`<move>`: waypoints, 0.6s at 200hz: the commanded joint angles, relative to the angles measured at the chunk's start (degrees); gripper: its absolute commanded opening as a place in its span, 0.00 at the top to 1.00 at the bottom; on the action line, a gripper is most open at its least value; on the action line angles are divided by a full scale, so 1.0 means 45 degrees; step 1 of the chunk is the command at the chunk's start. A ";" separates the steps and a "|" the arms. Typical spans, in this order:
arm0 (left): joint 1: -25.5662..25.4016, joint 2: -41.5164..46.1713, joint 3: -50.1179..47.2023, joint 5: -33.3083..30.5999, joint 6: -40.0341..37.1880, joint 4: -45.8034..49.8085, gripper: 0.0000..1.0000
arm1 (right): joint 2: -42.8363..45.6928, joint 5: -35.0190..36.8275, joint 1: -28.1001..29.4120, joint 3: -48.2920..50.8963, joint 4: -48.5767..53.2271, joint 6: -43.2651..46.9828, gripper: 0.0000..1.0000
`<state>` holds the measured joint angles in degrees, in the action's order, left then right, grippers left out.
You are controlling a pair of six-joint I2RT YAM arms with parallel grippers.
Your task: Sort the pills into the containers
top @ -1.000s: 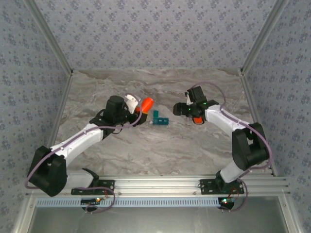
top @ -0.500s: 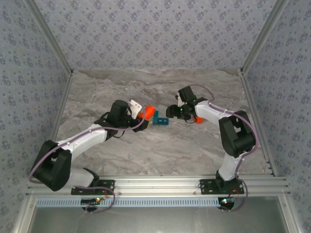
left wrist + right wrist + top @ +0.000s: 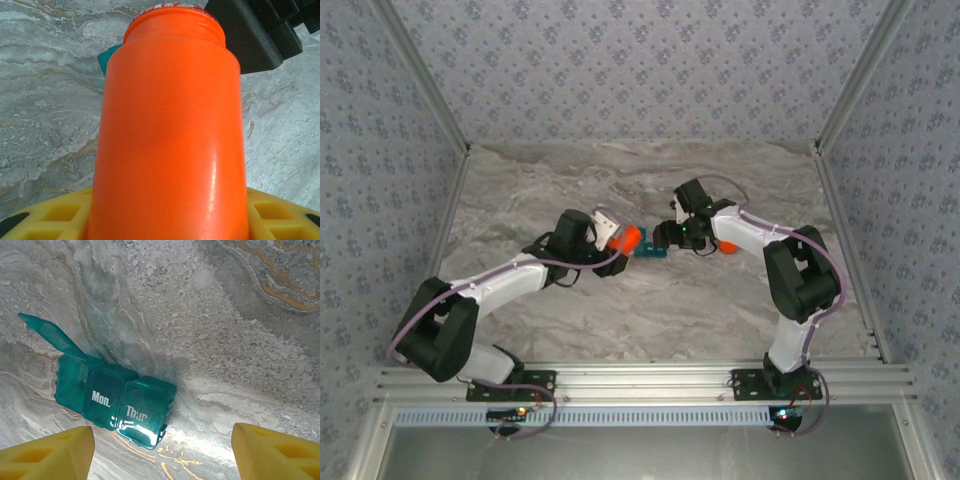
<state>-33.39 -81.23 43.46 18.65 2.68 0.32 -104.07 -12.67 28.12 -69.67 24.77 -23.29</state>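
Left fingers [image 3: 618,243] clamped on orange pill bottle [image 3: 170,130], bottle tilted, top end pointing at teal pill organizer [image 3: 117,405]. Organizer lies flat mid marble worktop [image 3: 240,315], bottle at its 10 o'clock. One end lid raised; "Mon." and "Thur" lids shut. Right fingers [image 3: 667,235] apart, hovering at organizer's 2 o'clock.

White "Mon." and "Thur" on two adjoining closed lids of the teal pill box [image 3: 117,405]

Overhead looked down from behind across the table [image 3: 520,180]. Left wrist sat close against orange bottle [image 3: 170,125]; right wrist faced down on teal box [image 3: 115,405], both shared overhead.
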 commanded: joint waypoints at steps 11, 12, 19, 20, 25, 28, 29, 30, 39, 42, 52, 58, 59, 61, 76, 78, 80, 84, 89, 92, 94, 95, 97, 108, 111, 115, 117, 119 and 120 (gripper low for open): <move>-0.0086 -0.0134 0.0303 0.0273 -0.0008 0.0008 1.00 | -0.0212 0.0180 0.0003 0.0150 0.0521 0.0216 0.25; -0.0073 -0.0143 0.0303 0.0271 -0.0008 0.0008 1.00 | -0.0222 0.0179 0.0012 0.0160 0.0525 0.0215 0.25; -0.0074 -0.0179 0.0321 0.0269 0.0000 0.0008 1.00 | -0.0249 0.0159 -0.0012 0.0176 0.0534 0.0219 0.25; -0.0078 -0.0185 0.0322 0.0269 -0.0004 0.0008 1.00 | -0.0260 0.0159 -0.0015 0.0173 0.0542 0.0217 0.25; -0.0086 -0.0218 0.0322 0.0269 0.0005 0.0008 1.00 | -0.0298 0.0143 -0.0016 0.0189 0.0545 0.0226 0.25; -0.0067 -0.0226 0.0337 0.0269 0.0002 0.0013 1.00 | -0.0319 0.0139 -0.0018 0.0189 0.0561 0.0218 0.25; -0.0074 -0.0228 0.0339 0.0278 0.0006 0.0010 1.00 | -0.0324 0.0129 -0.0028 0.0179 0.0555 0.0226 0.25; -0.0068 -0.0239 0.0340 0.0283 0.0008 0.0009 1.00 | -0.0327 0.0124 -0.0033 0.0184 0.0562 0.0230 0.25; -0.0078 -0.0273 0.0359 0.0289 0.0008 0.0015 1.00 | -0.0397 0.0119 -0.0070 0.0189 0.0531 0.0215 0.25; -0.0066 -0.0294 0.0356 0.0278 0.0008 0.0023 1.00 | -0.0416 0.0119 -0.0061 0.0189 0.0515 0.0219 0.25; -0.0086 -0.0356 0.0388 0.0288 -0.0024 0.0037 1.00 | -0.0504 0.0129 -0.0091 0.0189 0.0528 0.0197 0.25; -0.0096 -0.0370 0.0405 0.0287 -0.0046 0.0056 1.00 | -0.0535 0.0120 -0.0111 0.0189 0.0520 0.0191 0.25; -0.0098 -0.0378 0.0403 0.0288 -0.0047 0.0061 1.00 | -0.0540 0.0119 -0.0113 0.0179 0.0515 0.0183 0.25; -0.0085 -0.0384 0.0411 0.0288 -0.0058 0.0065 1.00 | -0.0553 0.0119 -0.0105 0.0167 0.0526 0.0182 0.25; -0.0083 -0.0481 0.0478 0.0307 -0.0111 0.0122 1.00 | -0.0641 0.0100 -0.0149 0.0150 0.0532 0.0159 0.26; -0.0081 -0.0503 0.0483 0.0308 -0.0108 0.0124 1.00 | -0.0652 0.0090 -0.0154 0.0150 0.0545 0.0166 0.26; -0.0096 -0.0508 0.0480 0.0322 -0.0107 0.0144 1.00 | -0.0659 0.0083 -0.0155 0.0150 0.0538 0.0158 0.26; -0.0096 -0.0541 0.0513 0.0327 -0.0121 0.0146 1.00 | -0.0662 0.0083 -0.0172 0.0150 0.0566 0.0167 0.26; -0.0089 -0.0584 0.0542 0.0346 -0.0127 0.0183 1.00 | -0.0672 0.0080 -0.0179 0.0160 0.0561 0.0173 0.26; -0.0092 -0.0599 0.0555 0.0356 -0.0143 0.0198 1.00 | -0.0663 0.0080 -0.0185 0.0178 0.0553 0.0165 0.26; -0.0083 -0.0620 0.0556 0.0364 -0.0145 0.0202 1.00 | -0.0662 0.0085 -0.0187 0.0186 0.0575 0.0158 0.26; -0.0092 -0.0620 0.0576 0.0365 -0.0155 0.0212 1.00 | -0.0662 0.0083 -0.0200 0.0188 0.0572 0.0157 0.26; -0.0088 -0.0635 0.0600 0.0366 -0.0163 0.0220 1.00 | -0.0662 0.0096 -0.0205 0.0184 0.0584 0.0146 0.26; -0.0087 -0.0745 0.0653 0.0398 -0.0185 0.0271 1.00 | -0.0647 0.0063 -0.0250 0.0189 0.0527 0.0128 0.26; -0.0089 -0.0758 0.0669 0.0404 -0.0175 0.0280 1.00 | -0.0643 0.0061 -0.0267 0.0189 0.0520 0.0121 0.26; -0.0090 -0.0794 0.0684 0.0405 -0.0183 0.0296 1.00 | -0.0625 0.0047 -0.0277 0.0189 0.0508 0.0117 0.26; -0.0078 -0.0820 0.0701 0.0415 -0.0179 0.0299 1.00 | -0.0624 0.0048 -0.0283 0.0189 0.0505 0.0107 0.26; -0.0095 -0.0841 0.0705 0.0422 -0.0179 0.0310 1.00 | -0.0608 0.0043 -0.0280 0.0189 0.0484 0.0114 0.26; -0.0088 -0.0848 0.0719 0.0414 -0.0191 0.0315 1.00 | -0.0606 0.0042 -0.0276 0.0189 0.0487 0.0106 0.26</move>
<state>-33.52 -84.20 44.16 18.83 2.63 0.97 -106.76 -12.67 27.38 -69.23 25.50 -23.09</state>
